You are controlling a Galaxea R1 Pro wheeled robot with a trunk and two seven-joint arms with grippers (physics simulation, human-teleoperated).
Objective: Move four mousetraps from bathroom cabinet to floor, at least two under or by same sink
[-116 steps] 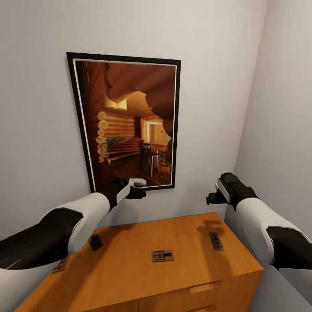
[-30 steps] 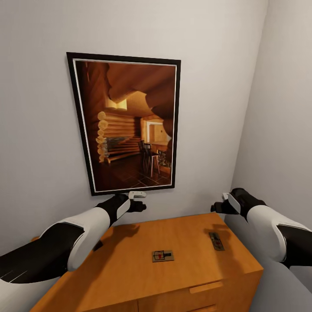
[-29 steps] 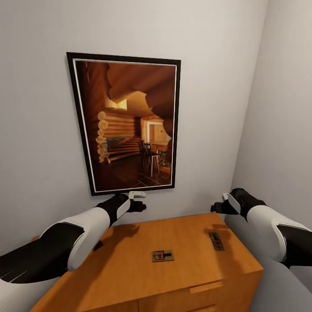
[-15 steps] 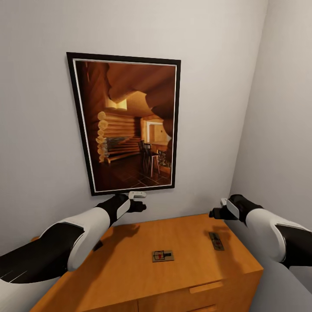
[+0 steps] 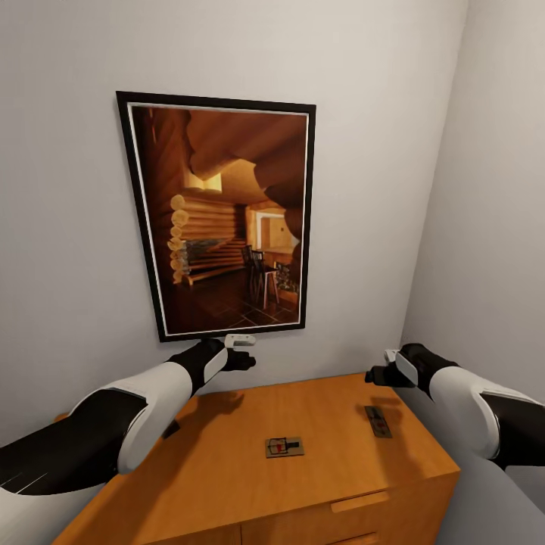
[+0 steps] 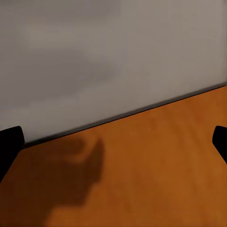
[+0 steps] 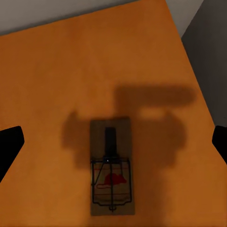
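Note:
The orange-brown cabinet (image 5: 325, 484) stands against the wall below me. One mousetrap (image 5: 284, 446) lies flat at the middle of its top, and a second mousetrap (image 5: 378, 421) lies near the right edge. My right gripper (image 5: 378, 374) hovers above that second one. In the right wrist view this mousetrap (image 7: 111, 170) lies straight below the open right gripper (image 7: 113, 144), in its shadow, with a red spot and dark wire. My left gripper (image 5: 241, 352) hangs over the cabinet's back left. The left wrist view has the left gripper (image 6: 113, 146) open over bare cabinet top (image 6: 142, 179).
A large black-framed picture (image 5: 219, 216) of a log cabin interior hangs on the grey wall behind the cabinet. A side wall (image 5: 492, 227) closes in at the right. Slab drawer pulls (image 5: 357, 501) show on the cabinet's front.
My right gripper has sunk a little toward the right-hand mousetrap over the last second. Since the oldest frame both arms have lowered, and my left forearm now covers the cabinet's left side.

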